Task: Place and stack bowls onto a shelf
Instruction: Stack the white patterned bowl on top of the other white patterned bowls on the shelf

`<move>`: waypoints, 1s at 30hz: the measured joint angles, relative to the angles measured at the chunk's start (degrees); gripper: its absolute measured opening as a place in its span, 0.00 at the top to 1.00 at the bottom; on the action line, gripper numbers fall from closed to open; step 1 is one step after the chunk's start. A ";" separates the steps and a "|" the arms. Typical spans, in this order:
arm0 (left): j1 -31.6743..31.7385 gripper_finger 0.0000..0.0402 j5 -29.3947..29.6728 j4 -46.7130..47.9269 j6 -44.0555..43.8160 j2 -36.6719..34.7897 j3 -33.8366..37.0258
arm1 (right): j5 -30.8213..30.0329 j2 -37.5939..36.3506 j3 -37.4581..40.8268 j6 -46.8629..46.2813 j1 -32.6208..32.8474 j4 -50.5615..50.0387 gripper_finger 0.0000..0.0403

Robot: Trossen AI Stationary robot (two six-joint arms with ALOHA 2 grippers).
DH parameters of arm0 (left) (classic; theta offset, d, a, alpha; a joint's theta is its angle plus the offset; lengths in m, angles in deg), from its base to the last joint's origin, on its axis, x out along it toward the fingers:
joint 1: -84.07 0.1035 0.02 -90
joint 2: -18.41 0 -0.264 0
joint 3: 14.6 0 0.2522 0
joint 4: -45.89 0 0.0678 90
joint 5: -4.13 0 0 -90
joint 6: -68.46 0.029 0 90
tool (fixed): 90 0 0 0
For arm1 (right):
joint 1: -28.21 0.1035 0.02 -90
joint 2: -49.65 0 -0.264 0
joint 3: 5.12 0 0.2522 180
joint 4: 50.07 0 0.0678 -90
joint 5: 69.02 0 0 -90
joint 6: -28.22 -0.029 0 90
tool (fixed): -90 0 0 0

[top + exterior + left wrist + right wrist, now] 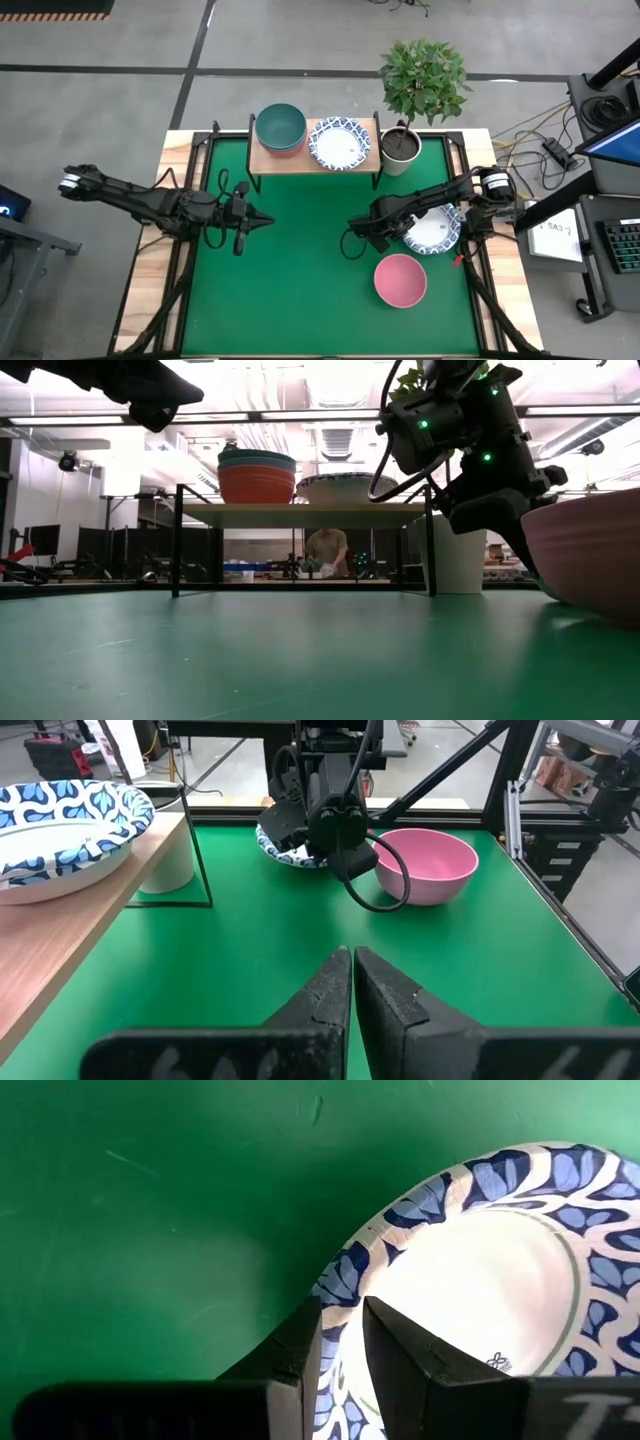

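The shelf (315,160) stands at the table's far edge. On its left part sits a stack of bowls with a dark teal one (280,127) on top; a white bowl with a blue patterned rim (340,143) sits on its right part. A second patterned bowl (437,229) is at the table's right, with my right gripper (398,233) shut on its rim. A pink bowl (400,280) rests on the table nearer the front. My left gripper (352,970) hovers shut over the table's left half (265,219), holding nothing. My right gripper pinches the patterned bowl's rim (340,1312) on the side toward the table's middle, one finger (400,1360) inside the bowl and one (298,1352) outside. The fingers come steeply from above. Whether the bowl is clear of the table I cannot tell.
A white pot (400,152) with a green plant stands just right of the shelf. The pink bowl lies close in front of the held bowl. Bare green table (300,290) spreads across the middle and near left.
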 joint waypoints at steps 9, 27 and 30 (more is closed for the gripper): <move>0.00 1.00 0.00 -0.02 0.00 0.00 0.00 | 2.44 -0.82 0.00 0.90 0.00 -1.12 0.72; 0.00 1.00 0.28 0.02 0.00 0.00 0.00 | 2.01 -1.20 4.33 3.07 0.00 -0.54 0.76; 0.00 1.00 0.28 -0.02 0.00 0.00 0.00 | 2.58 -1.20 3.70 4.12 0.00 -0.59 0.84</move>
